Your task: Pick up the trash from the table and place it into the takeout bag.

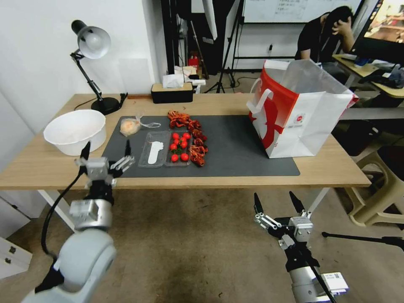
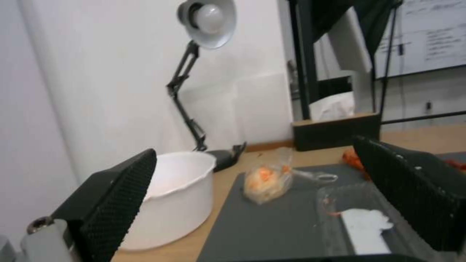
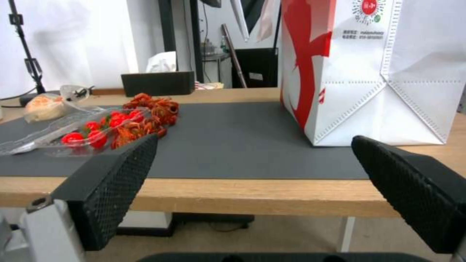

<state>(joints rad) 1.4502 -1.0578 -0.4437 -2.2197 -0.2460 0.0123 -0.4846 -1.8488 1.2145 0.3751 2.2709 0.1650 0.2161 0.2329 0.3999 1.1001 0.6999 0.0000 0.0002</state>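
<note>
Where the takeout bag (image 1: 313, 122) gapes, its inside seems hidden.

We cannot make out the white scrap in the clear tray (image 2: 362, 222) just beyond our left gripper (image 1: 107, 152), its far finger covers the tray's corner, and the takeout bag (image 3: 378, 69) runs off the right wrist view.

The head camera looked forward and down from above the floor, set back from the near edge of the tabletop (image 1: 50, 166), taking in its full width. The left wrist camera looked out over the grey mat (image 2: 286, 225), facing the desk lamp (image 2: 206, 22). The right wrist camera looked level from just above tabletop height, sharing the mat and takeout bag (image 3: 369, 72).
</note>
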